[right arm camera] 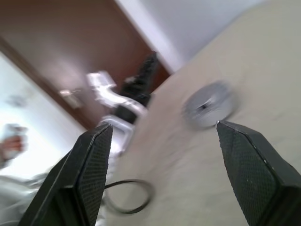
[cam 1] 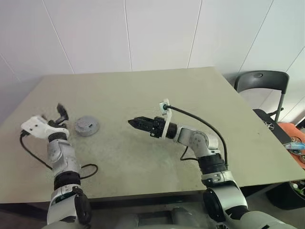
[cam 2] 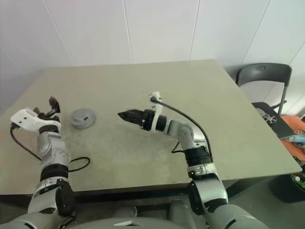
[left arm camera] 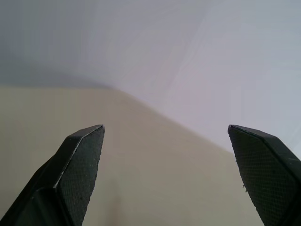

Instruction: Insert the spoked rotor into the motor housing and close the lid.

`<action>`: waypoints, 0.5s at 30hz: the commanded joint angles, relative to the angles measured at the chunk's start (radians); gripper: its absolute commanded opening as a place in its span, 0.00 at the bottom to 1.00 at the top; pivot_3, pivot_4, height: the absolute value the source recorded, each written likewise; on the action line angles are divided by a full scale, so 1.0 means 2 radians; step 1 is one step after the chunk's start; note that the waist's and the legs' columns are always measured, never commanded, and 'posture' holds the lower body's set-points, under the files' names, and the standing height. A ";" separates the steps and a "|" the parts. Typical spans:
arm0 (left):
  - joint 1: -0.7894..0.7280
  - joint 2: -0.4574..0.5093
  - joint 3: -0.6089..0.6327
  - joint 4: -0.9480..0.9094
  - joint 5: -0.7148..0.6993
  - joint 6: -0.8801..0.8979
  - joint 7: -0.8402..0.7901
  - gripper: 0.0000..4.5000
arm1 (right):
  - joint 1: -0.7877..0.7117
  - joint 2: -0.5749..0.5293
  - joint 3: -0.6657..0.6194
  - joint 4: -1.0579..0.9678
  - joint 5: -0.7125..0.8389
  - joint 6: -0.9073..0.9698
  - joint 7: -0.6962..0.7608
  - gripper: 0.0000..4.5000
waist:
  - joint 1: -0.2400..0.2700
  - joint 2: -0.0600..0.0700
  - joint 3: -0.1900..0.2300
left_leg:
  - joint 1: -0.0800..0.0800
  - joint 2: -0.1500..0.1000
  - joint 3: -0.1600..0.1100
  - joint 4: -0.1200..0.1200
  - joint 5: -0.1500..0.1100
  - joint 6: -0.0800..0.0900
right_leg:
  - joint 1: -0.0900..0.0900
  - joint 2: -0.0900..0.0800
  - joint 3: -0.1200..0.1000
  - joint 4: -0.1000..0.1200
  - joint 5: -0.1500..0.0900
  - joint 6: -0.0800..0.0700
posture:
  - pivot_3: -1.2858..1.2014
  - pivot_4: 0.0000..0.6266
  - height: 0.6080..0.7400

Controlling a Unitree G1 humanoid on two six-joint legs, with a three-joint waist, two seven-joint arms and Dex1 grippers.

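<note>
The lid (cam 1: 86, 126), a round grey disc with a dark centre, lies flat on the left part of the table, topping a thick round stack. I cannot make out the motor housing under it, and the spoked rotor is hidden. My left gripper (cam 1: 61, 113) hangs just left of the lid, raised off the table and tilted upward. It is open, with only table and wall between its fingers (left arm camera: 82, 160). My right gripper (cam 1: 135, 123) points at the lid from the right, about a hand's width away, and is open and empty. The lid (right arm camera: 207, 106) shows between its fingertips (right arm camera: 94, 160).
A black cable (cam 1: 88, 171) loops on the table near the front edge by my left arm. A dark chair (cam 1: 262, 81) stands past the table's right edge, with orange and other items (cam 1: 293, 138) beside it. The tan tabletop (cam 1: 190, 95) stretches behind and to the right.
</note>
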 commanded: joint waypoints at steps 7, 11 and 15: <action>0.047 0.035 -0.077 -0.153 -0.009 0.052 -0.159 0.99 | -0.075 -0.038 0.039 0.110 -0.173 -0.202 -0.080 0.82 | -0.002 0.000 0.000 | 0.001 0.001 0.000 0.000 0.000 0.000 | 0.000 0.001 0.000 0.000 0.000 0.000 | 0.52 0.00 1.00; 0.078 0.065 -0.125 -0.212 0.009 0.095 -0.204 0.99 | -0.105 -0.037 0.015 0.146 -0.174 -0.245 -0.084 0.82 | -0.002 0.000 0.000 | 0.001 0.000 0.000 -0.001 0.000 0.000 | 0.000 0.000 0.000 0.000 0.000 0.000 | 0.52 0.00 1.00; 0.098 0.077 -0.121 -0.244 -0.006 0.125 -0.209 0.99 | -0.116 -0.054 0.015 0.178 -0.188 -0.267 -0.075 0.82 | -0.004 0.000 0.000 | 0.003 0.001 0.001 -0.002 0.000 0.000 | 0.001 0.001 0.001 0.000 0.000 0.000 | 0.52 0.00 1.00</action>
